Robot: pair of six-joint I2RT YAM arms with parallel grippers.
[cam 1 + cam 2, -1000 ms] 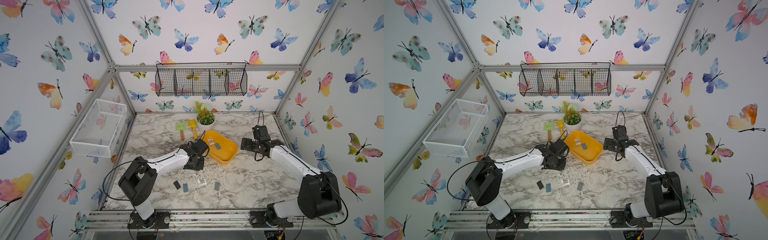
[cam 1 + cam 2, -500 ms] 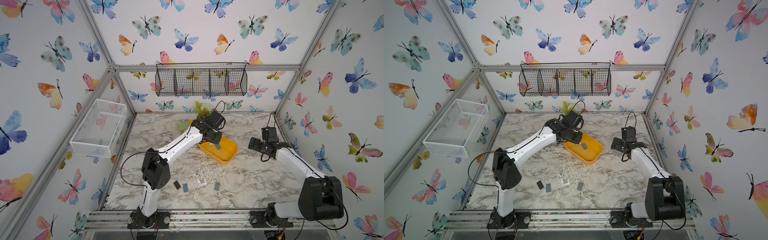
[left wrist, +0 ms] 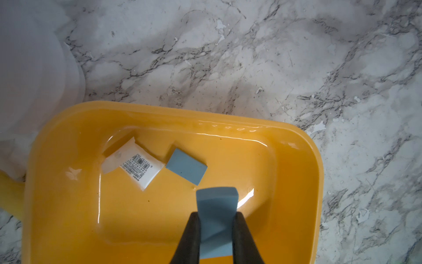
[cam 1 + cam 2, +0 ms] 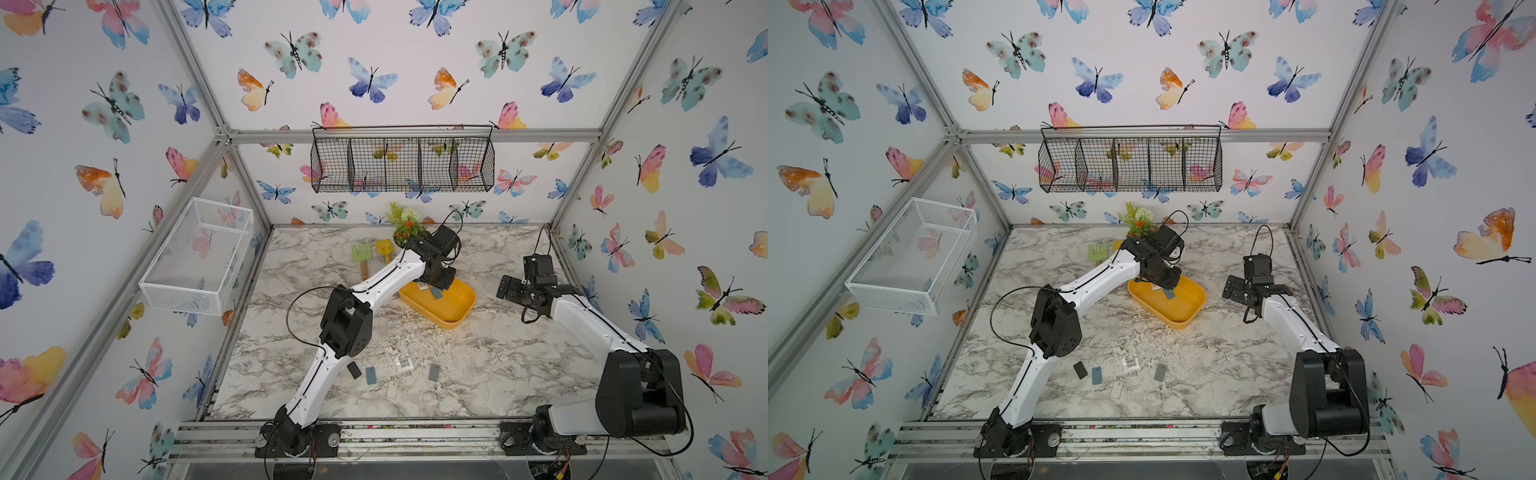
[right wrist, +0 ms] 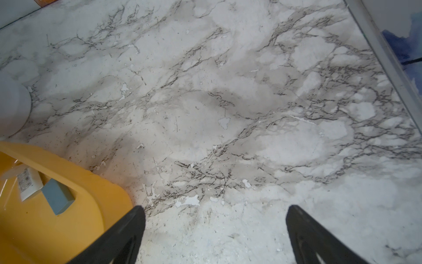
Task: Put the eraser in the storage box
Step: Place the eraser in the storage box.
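The yellow storage box [image 4: 451,309] [image 4: 1185,309] sits mid-table. My left gripper [image 3: 216,213] is shut on a blue eraser [image 3: 215,205], held end-on above the box's floor. In both top views the left gripper [image 4: 438,282] [image 4: 1167,282] hangs over the box's far end. A second blue eraser [image 3: 186,165] and a white wrapped one with a barcode [image 3: 134,163] lie inside the box [image 3: 159,112]. My right gripper [image 5: 215,210] [image 4: 509,286] is open over bare marble, to the right of the box's corner [image 5: 91,182].
Several loose erasers and white packets lie near the front edge, among them a grey one [image 4: 434,372] and a blue one [image 4: 370,375]. A toy rake [image 4: 361,253], shovel [image 4: 384,248] and potted plant [image 4: 405,224] stand behind the box. A white mesh basket [image 4: 199,257] and a black wire basket [image 4: 401,164] hang on the walls.
My left arm has swung from the table left of the box up and over the box's far end, carrying the eraser. My right gripper has drawn back to the right.
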